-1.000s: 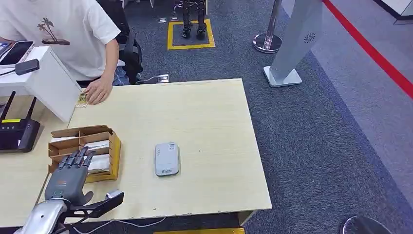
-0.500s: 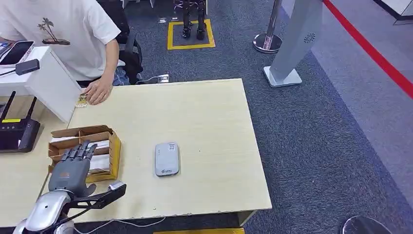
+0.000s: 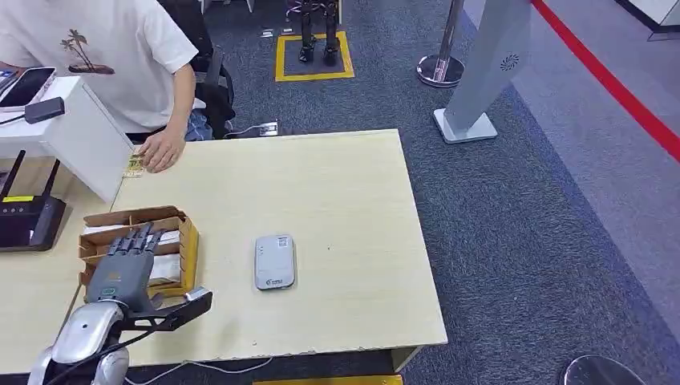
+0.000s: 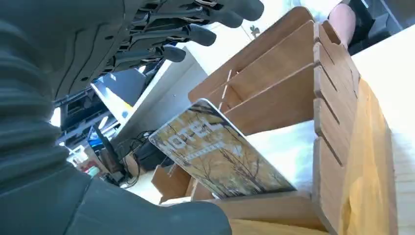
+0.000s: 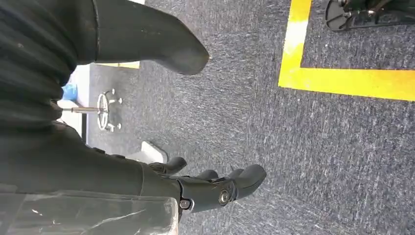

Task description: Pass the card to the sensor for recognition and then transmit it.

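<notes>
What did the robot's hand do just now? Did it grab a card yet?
The left hand moved forward over the card box, fingers spread above the cards. It has not taken hold of the hotel card yet. The sensor, the box and the person's hand on the table stayed put.

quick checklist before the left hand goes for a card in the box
1. Left hand over the wooden box, fingers apart, holding nothing: ok.
2. A card stands tilted in the box, reachable: ok.
3. Fingers touching the card: not ok, apart from it.
4. Sensor lies uncovered on the table: ok.
5. Person's hand rests at the far table edge, away from the box: ok.
6. Right hand hangs over the floor, holding nothing: ok.
</notes>
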